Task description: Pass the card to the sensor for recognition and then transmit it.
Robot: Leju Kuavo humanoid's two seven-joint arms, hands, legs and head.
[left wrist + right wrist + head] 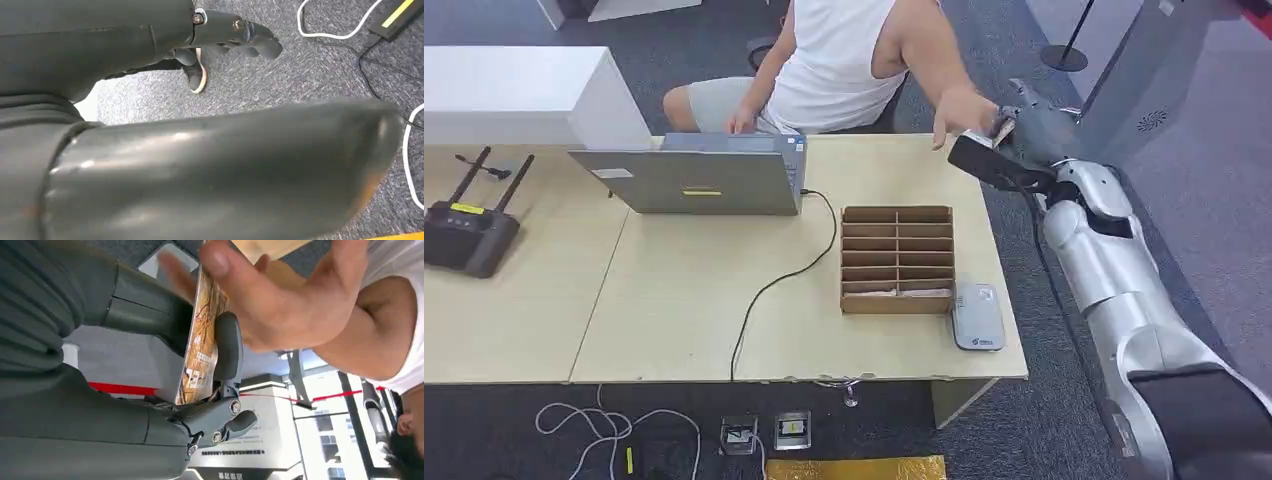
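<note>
My right hand is raised past the table's far right corner and pinches a card. In the right wrist view the card, printed in orange and brown, is clamped between my thumb and a dark finger. A person's hand grips the card's other end, and that same hand reaches over from behind the table. The grey card sensor lies flat near the table's front right edge. My left hand hangs over the carpet and holds nothing.
A cardboard slotted sorter stands just left of the sensor. A laptop sits at the table's back, with a black cable running to the front edge. A black router is at the far left. The person sits behind the table.
</note>
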